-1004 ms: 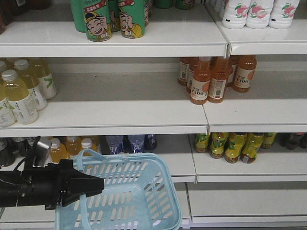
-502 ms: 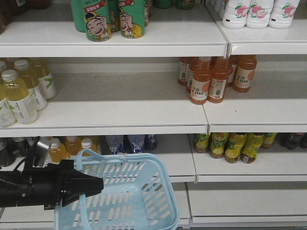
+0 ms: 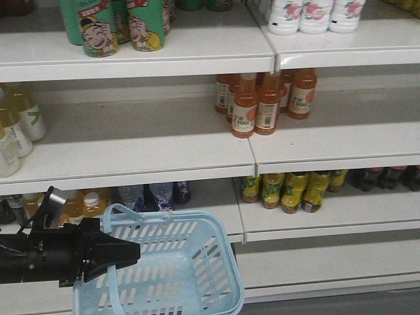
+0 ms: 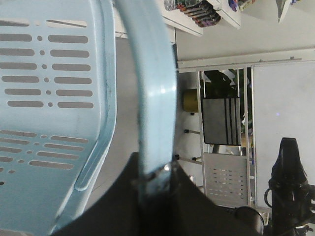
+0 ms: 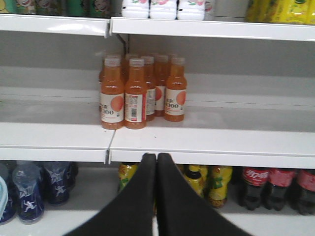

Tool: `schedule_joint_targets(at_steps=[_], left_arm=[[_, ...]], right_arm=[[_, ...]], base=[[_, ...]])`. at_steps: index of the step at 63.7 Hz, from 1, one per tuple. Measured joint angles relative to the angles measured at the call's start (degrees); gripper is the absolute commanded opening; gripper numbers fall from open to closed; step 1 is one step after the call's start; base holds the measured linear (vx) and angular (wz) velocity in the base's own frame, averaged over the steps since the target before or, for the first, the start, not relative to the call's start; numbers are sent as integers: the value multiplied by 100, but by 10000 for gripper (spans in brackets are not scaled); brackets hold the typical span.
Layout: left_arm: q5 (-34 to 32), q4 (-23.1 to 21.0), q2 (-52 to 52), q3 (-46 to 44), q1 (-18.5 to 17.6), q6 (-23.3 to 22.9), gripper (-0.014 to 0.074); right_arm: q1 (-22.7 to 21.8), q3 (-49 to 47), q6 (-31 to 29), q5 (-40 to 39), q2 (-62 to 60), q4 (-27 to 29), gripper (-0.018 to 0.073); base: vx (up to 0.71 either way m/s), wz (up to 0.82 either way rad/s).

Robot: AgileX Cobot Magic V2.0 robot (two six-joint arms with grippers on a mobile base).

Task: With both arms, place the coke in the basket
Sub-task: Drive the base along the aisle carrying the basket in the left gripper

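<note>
Basket [image 3: 187,283] gripped, left arm [image 3: 33,257] level (right fingers [image 5: 135,201] together)

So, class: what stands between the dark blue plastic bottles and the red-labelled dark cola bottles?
Yellow-green plastic tea bottles, partly hidden behind the black right gripper, as the right wrist view shows.

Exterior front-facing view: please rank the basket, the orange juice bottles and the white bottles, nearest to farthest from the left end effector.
1. basket, its handle in the left end effector.
2. orange juice bottles, middle shelf.
3. white bottles, top shelf.
</note>
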Motion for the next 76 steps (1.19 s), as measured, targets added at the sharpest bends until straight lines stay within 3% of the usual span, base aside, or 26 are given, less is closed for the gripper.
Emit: schedule_joint_targets(at_steps=[76], left_arm=[[5,-29,0,0,0,6,-6]], right_arm=[[0,0,0,-5,0,0,-10]], base=[[-11,-51]])
